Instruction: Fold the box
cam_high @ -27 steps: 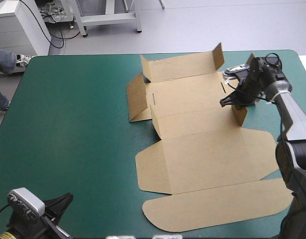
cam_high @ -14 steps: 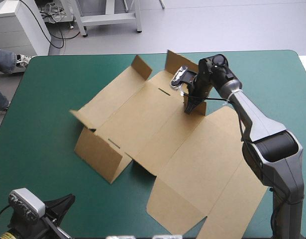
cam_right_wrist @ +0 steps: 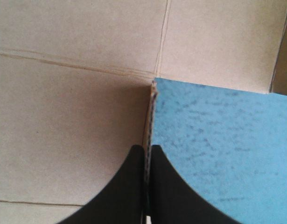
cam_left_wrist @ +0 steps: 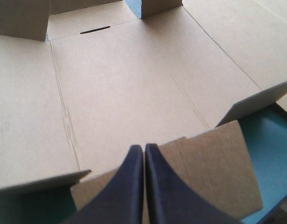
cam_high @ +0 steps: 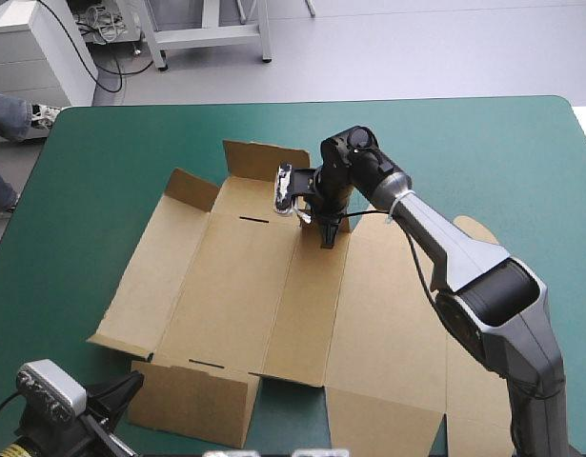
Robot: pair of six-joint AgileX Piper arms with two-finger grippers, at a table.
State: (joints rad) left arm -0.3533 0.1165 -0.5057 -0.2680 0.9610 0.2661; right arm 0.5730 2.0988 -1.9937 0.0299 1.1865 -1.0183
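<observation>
Two black fingers of my right gripper (cam_high: 325,238) are pinching a small upright flap (cam_high: 341,225) on the far side of the box (cam_high: 273,286). My right wrist view shows the board's thin edge caught between them, with bare teal-green table (cam_right_wrist: 218,140) beside it. The box is lying mostly flat across the middle of the table (cam_high: 131,152), with only a few flaps standing. My left gripper (cam_high: 119,388) is waiting at the near left corner, fingers closed on nothing, facing the near flap (cam_left_wrist: 213,172).

I am judging this an early step: I am handling the sheet by that flap, and no wall is tucked yet. The next move is asking for a firm pinch that does not tear the flap. My left fingers are also needing to part before they can take the near flap.
</observation>
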